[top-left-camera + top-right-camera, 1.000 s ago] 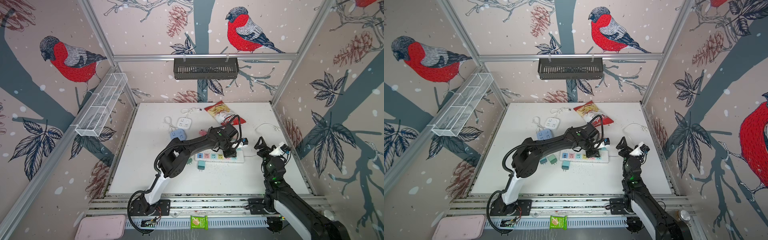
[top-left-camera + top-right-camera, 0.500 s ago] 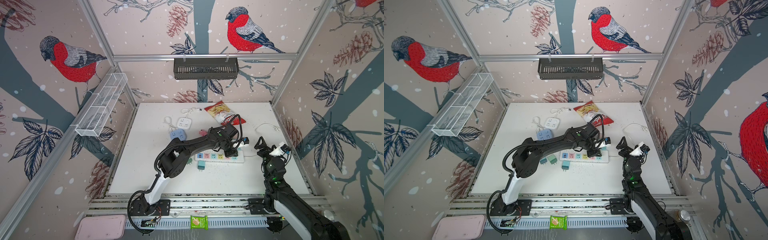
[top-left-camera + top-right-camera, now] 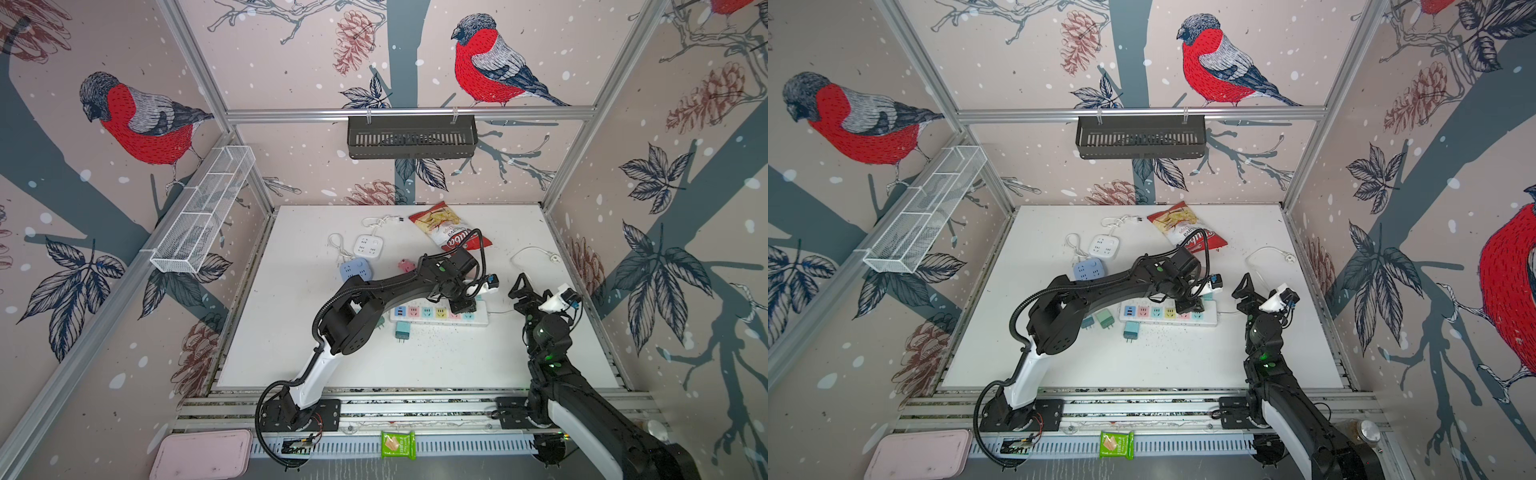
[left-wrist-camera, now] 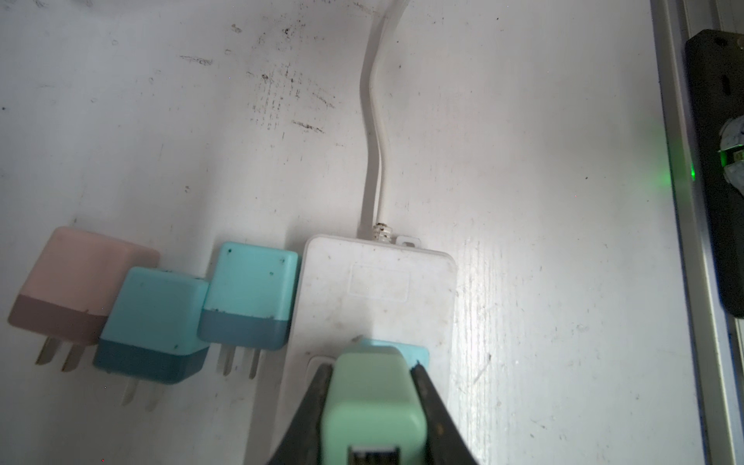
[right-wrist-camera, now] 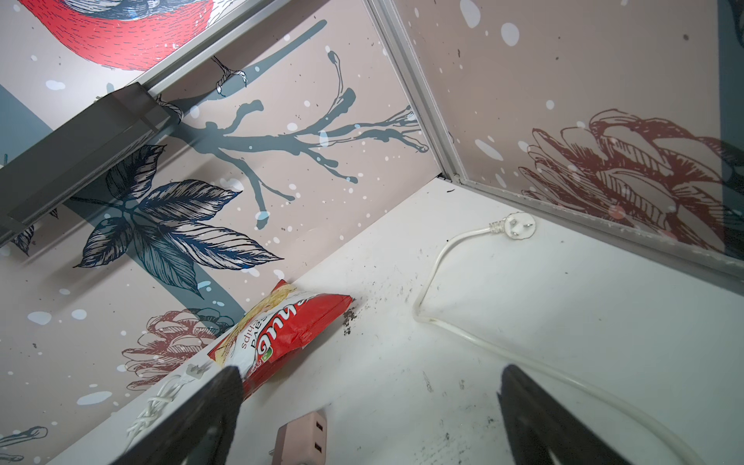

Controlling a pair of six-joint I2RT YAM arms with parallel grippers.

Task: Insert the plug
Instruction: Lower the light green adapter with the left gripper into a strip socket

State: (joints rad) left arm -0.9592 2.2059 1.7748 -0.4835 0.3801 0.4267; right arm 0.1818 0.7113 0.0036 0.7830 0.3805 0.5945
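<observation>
1. The left gripper's (image 4: 370, 372) jaws are clamped on the mint plug (image 4: 374, 406).
2. The plug sits over the white power strip's (image 3: 415, 312) right end, right of centre in a top view.
3. The right gripper (image 3: 524, 286), further right, gapes empty.
4. Risk: the prongs are hidden, so a misaligned push could skid the unbraced strip.

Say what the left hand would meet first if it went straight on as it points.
Probably the white power strip, near its cord end; the left hand, shut on the green plug, points at it. Depth is unclear.

Three loose chargers (image 4: 155, 318) are crowding the power strip's (image 4: 378, 282) far side; the near surface (image 3: 436, 361) by the cord end is lying open.
</observation>
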